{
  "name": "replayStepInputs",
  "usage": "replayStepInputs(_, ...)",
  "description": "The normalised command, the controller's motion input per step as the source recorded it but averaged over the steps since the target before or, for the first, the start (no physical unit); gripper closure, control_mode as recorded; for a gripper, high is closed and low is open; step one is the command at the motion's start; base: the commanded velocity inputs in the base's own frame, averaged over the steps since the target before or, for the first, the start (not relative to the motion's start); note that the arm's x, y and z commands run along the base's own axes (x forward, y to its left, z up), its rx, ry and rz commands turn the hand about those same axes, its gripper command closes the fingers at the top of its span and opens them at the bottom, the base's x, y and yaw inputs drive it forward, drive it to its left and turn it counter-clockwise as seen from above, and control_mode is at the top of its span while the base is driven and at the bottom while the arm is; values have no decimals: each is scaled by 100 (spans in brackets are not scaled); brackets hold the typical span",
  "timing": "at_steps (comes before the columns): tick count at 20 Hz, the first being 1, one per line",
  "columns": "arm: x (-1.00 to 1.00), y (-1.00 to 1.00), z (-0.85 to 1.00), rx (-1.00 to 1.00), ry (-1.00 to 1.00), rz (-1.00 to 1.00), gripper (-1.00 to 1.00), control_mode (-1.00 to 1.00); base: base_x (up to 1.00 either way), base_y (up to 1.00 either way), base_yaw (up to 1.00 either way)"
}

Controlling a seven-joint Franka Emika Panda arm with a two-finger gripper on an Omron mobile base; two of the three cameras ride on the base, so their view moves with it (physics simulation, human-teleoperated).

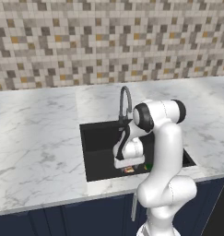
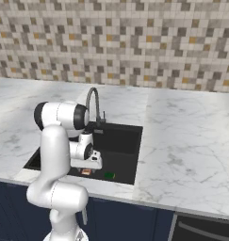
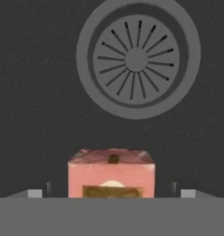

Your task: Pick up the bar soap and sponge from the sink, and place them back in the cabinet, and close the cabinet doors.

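Matte-black rectangular sink (image 1: 102, 152) holds the pincer (image 3: 111, 192), lowered inside it near the floor. Its jaws stand wide, one fingertip (image 3: 34, 193) on each side of the flat orange-red bar soap with a whitish patch (image 3: 111, 177); a gap shows on both sides, so nothing is held. The soap lies on the sink floor between the tips. The round metal drain (image 3: 138, 58) sits just ahead of the pincer, beyond the soap. In the right base view the small green sponge (image 2: 109, 175) lies beside the pincer, apart from the soap. The curved grey gooseneck faucet (image 1: 125, 103) rises behind the sink.
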Motion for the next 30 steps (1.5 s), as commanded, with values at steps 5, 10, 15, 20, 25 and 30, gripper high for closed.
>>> replayStepInputs(5, -2, 0, -14, 0, 0, 0, -100, -100, 0, 0, 0)
replayStepInputs(10, -5, 0, -16, 0, 0, 0, -100, -100, 0, 0, 0)
replayStepInputs(15, -5, 0, -13, 0, 0, 0, -100, -100, 0, 0, 0)
replayStepInputs(20, 0, 0, -8, 0, 0, 0, -100, -100, 0, 0, 0)
replayStepInputs(25, 0, 0, -9, 0, 0, 0, -100, -100, 0, 0, 0)
replayStepInputs(30, 0, 0, 0, 0, 0, 0, -100, -100, 0, 0, 0)
